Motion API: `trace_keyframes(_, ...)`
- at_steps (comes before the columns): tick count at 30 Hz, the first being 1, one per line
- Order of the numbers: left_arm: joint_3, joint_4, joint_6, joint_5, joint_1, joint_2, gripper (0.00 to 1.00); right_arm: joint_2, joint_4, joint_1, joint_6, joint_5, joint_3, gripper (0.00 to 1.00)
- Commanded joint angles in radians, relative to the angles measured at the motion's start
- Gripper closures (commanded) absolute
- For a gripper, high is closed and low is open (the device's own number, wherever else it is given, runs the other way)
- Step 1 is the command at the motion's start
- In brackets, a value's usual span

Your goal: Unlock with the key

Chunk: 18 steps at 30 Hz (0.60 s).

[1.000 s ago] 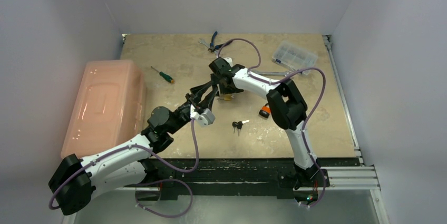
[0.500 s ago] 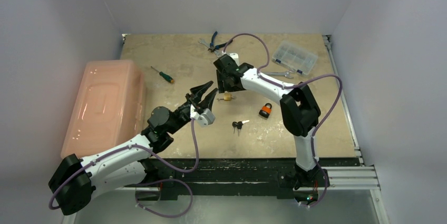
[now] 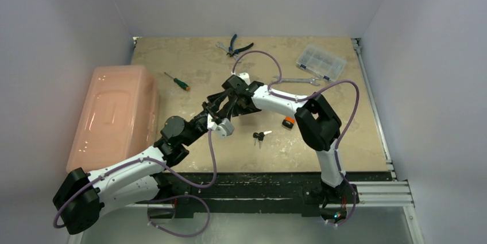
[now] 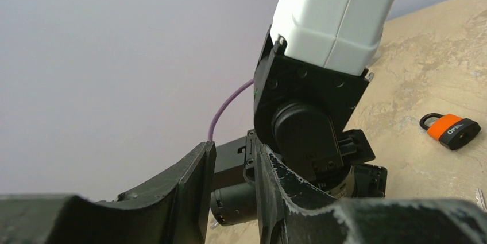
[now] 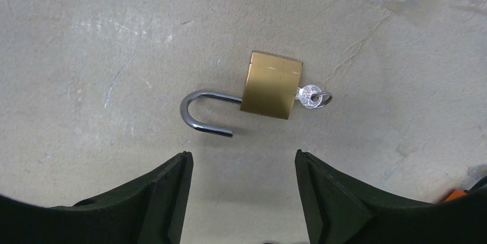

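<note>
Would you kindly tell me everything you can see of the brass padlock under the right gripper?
The brass padlock lies flat on the beige table: a squarish gold-coloured body, its silver shackle standing open with one leg free. A small silver key sits in the opposite end. The right gripper hangs open above, touching nothing.

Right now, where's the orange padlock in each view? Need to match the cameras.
Top external: orange padlock right of centre, on the table, tucked against the right arm's black elbow.
Left wrist: far right, mid-height, lying flat on the table.
Right wrist: only an orange sliver in the bottom right corner.
Shared landmark: the right gripper. It sits left of the padlock in the top view and fills the middle of the left wrist view.
</note>
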Motion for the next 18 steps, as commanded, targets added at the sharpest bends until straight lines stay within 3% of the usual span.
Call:
trace_keyframes(1, 0.004, 0.042, -0.012, 0.012, 0.005, -0.014, 0.65, 0.018, 0.005, -0.005, 0.027, 0.009, -0.006, 0.28)
trace_keyframes(14, 0.004, 0.04, -0.009, 0.008, 0.005, -0.017, 0.65, -0.118, 0.058, 0.001, 0.004, -0.077, -0.027, 0.29)
trace_keyframes(18, 0.004, 0.041, -0.01, 0.009, 0.005, -0.017, 0.65, -0.128, 0.039, 0.0, 0.013, 0.0, 0.005, 0.31)
